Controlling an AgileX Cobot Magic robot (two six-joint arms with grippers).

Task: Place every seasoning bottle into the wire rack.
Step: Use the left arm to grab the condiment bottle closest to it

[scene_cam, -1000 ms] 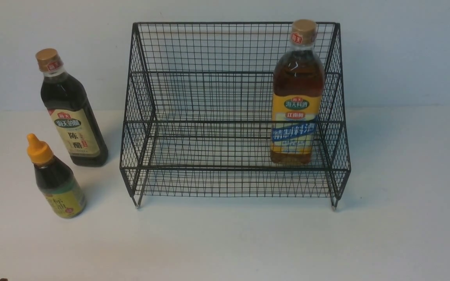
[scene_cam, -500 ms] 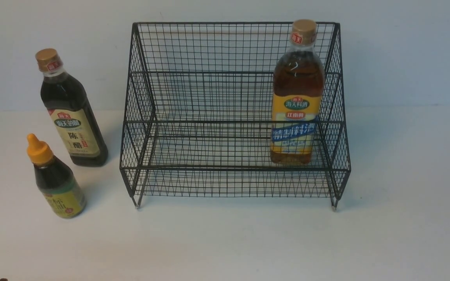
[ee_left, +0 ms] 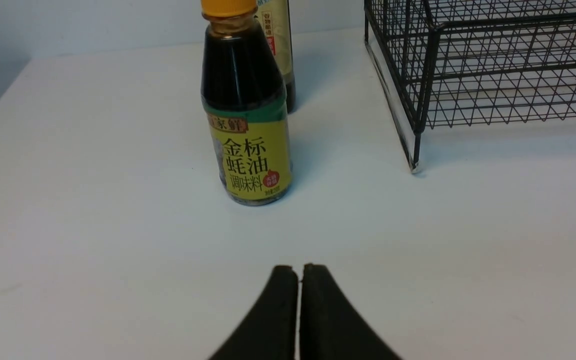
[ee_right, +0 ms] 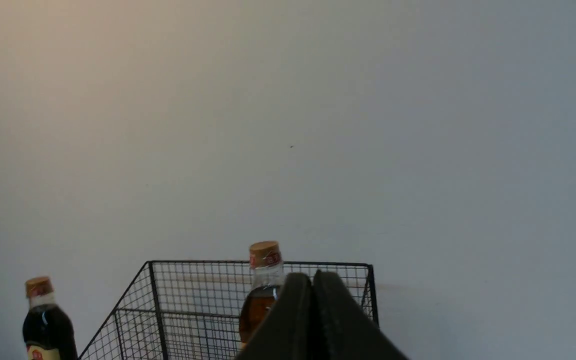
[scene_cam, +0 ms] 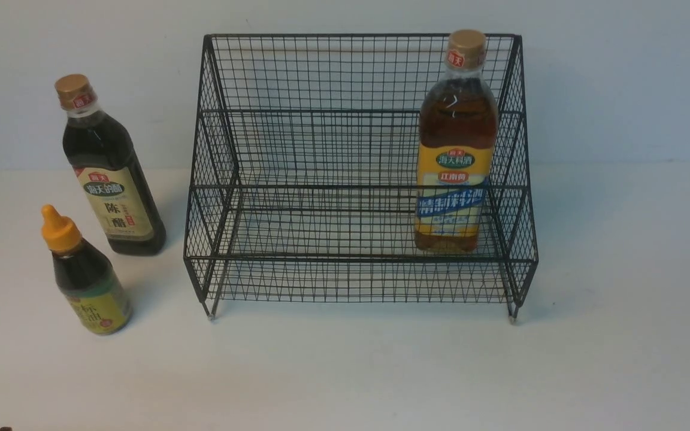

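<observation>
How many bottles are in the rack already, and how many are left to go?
One is done: the amber bottle stands upright on the lower shelf of the wire rack, at its right end. Nothing is in hand: the left tool and right tool are both shut and empty. Two are left: the tall dark bottle and the small orange-capped bottle stand on the table, left of the rack.

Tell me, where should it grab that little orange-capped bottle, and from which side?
Probably the body at the label, coming level from the robot's side with the left tool: the small bottle stands upright, its cap tapers to a nozzle, and nothing blocks that side.
</observation>
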